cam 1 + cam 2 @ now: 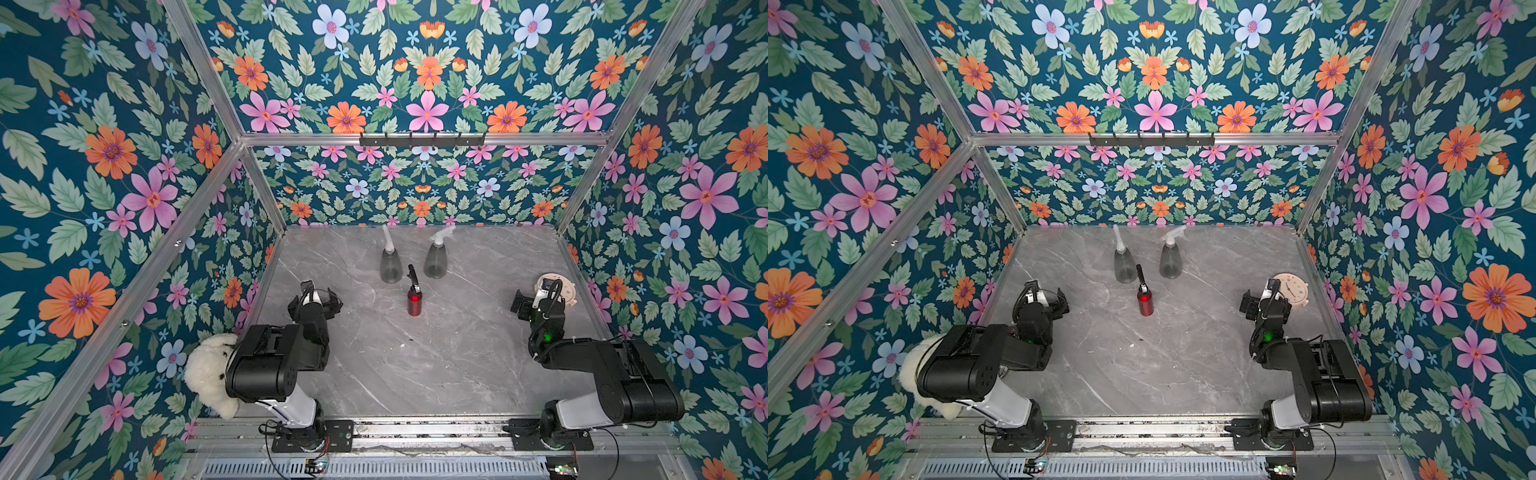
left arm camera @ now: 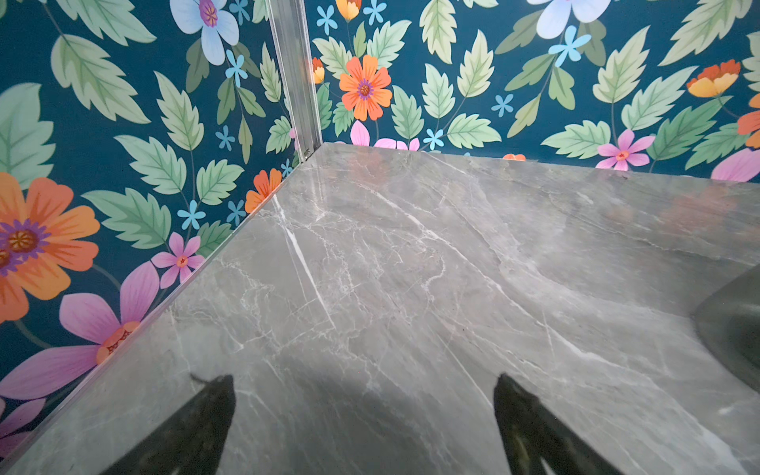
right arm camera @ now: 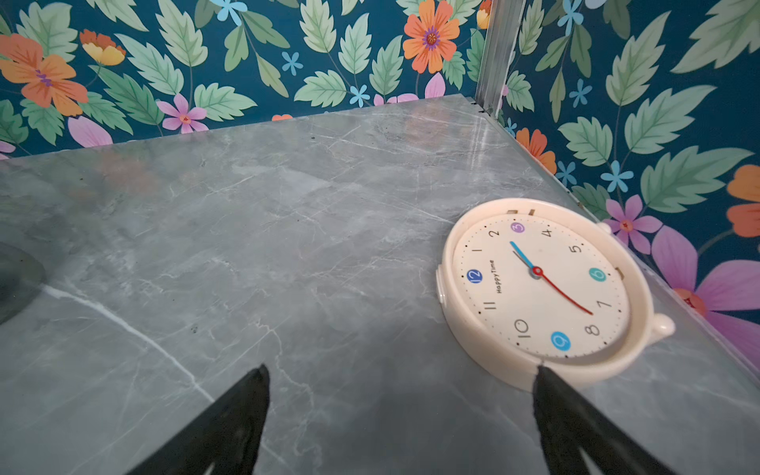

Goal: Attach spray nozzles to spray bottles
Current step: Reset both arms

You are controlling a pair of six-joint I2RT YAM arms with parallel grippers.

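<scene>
three stand upright in a cluster toward the far side of the table [image 1: 415,374], well apart from both arms: a grey bottle [image 1: 390,268], a second grey bottle [image 1: 435,262] beside it, and the red bottle [image 1: 414,303] in front, between them. each carries a head: a whitish nozzle [image 1: 387,239] on one grey neck, another whitish nozzle [image 1: 441,236] on its neighbour, the black nozzle [image 1: 412,275] on the red one. the attaching step looks finished or nearly so to me; whether the collars are screwed tight is too small to tell. the left gripper [image 2: 364,382] hangs over bare table, jaws spread wide with nothing between them. the right gripper [image 3: 402,370] is likewise wide apart and empty, just beside a cream clock [image 3: 538,283]. if anything is left, the next move calls for one arm steadying a bottle while the other twists its collar. the only legible writing is "happytime" on the clock dial, plus its hour numerals; the bottles show no readable label.
</scene>
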